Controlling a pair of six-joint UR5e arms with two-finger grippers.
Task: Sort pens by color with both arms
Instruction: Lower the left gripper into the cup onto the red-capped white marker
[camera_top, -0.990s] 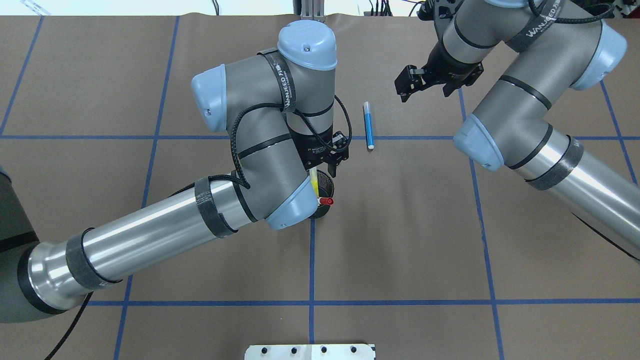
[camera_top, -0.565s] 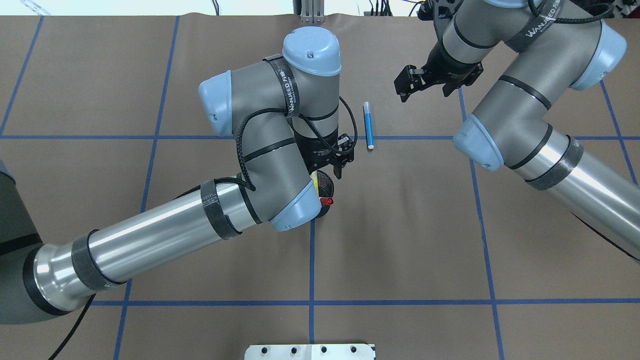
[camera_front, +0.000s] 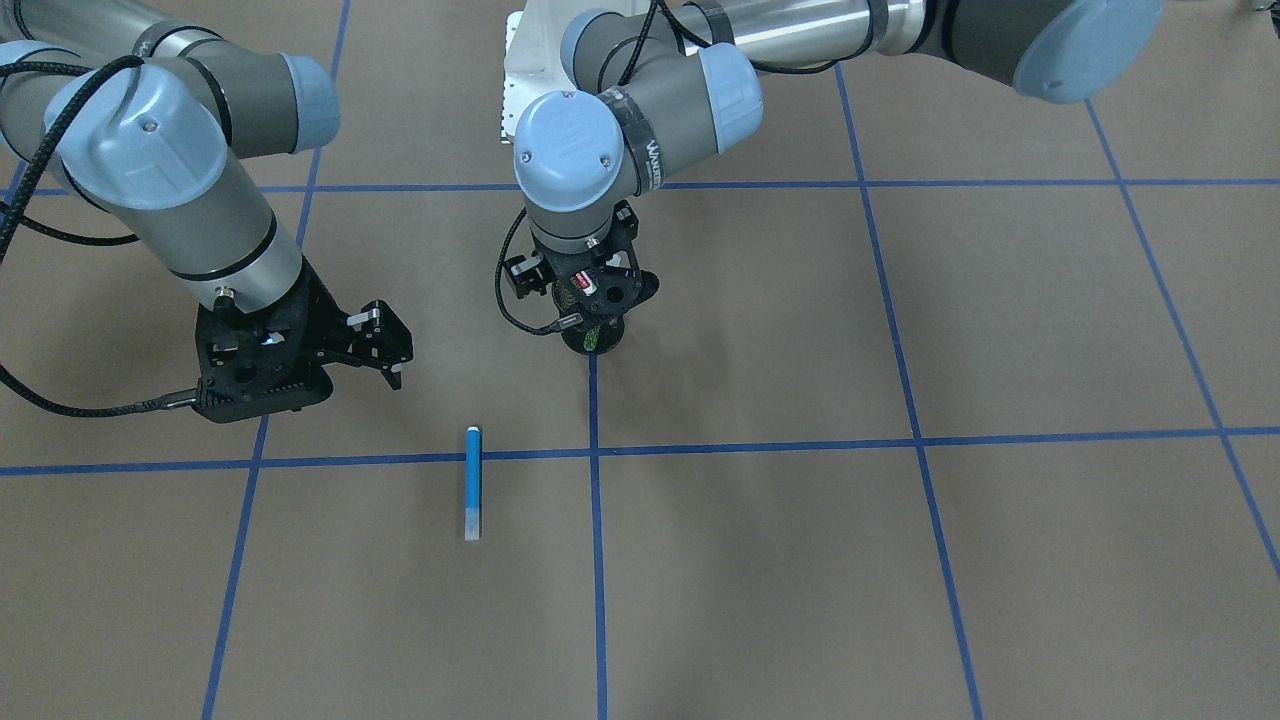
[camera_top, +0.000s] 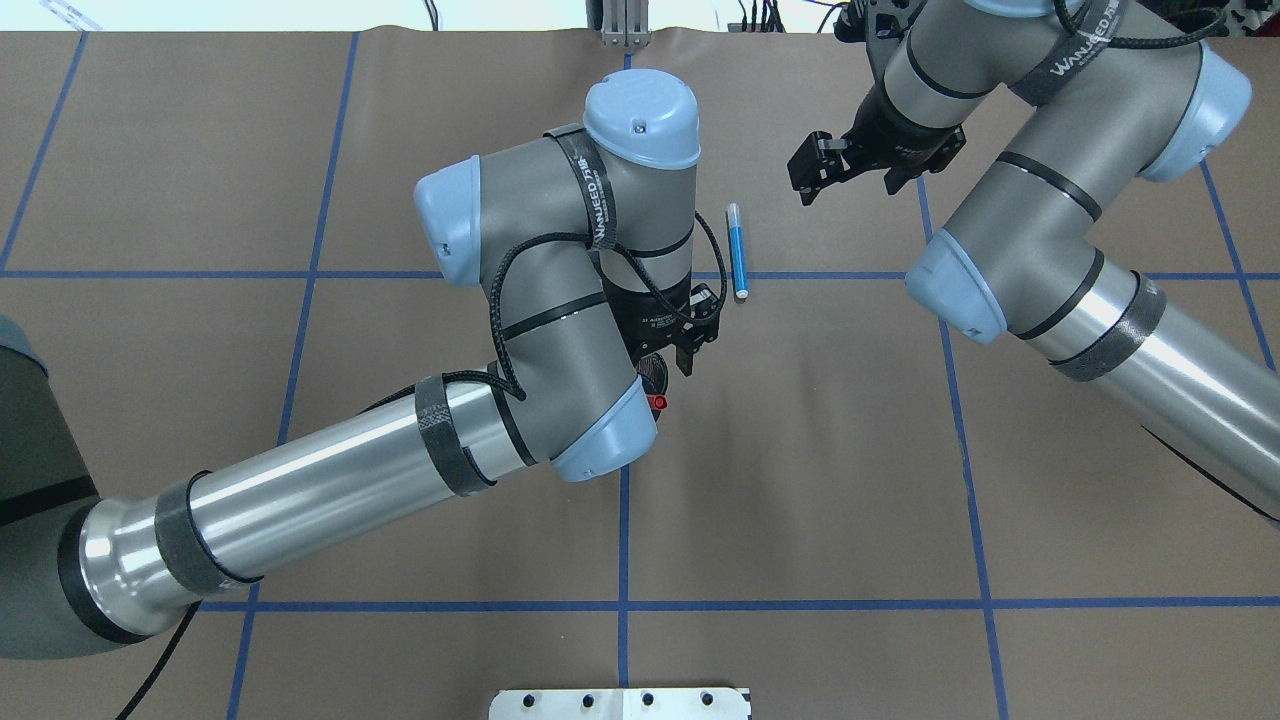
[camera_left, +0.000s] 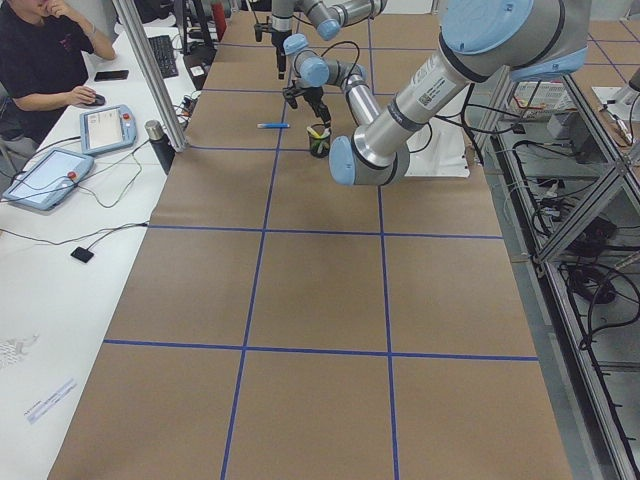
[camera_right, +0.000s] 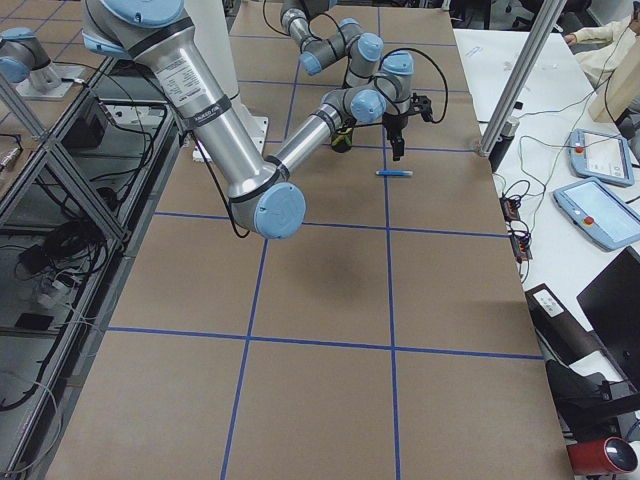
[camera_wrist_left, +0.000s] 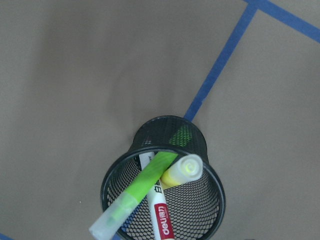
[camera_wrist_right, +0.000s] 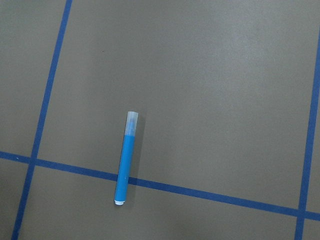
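A blue pen lies flat on the brown table, across a blue tape line. The black mesh cup holds three pens: lime green, yellow and red-capped white. From overhead only the red cap and a bit of the cup show under the left arm. My left gripper hangs just above the cup, open and empty. My right gripper hovers open beside the blue pen's capped end, apart from it.
Blue tape lines divide the table into squares. The white base plate sits at the robot's edge. On the far side a person sits at a white desk with control tablets, behind an aluminium post.
My left arm has shifted right and slightly toward the base, now covering more of the cup; the yellow pen no longer shows from overhead. The right arm and blue pen have not moved.
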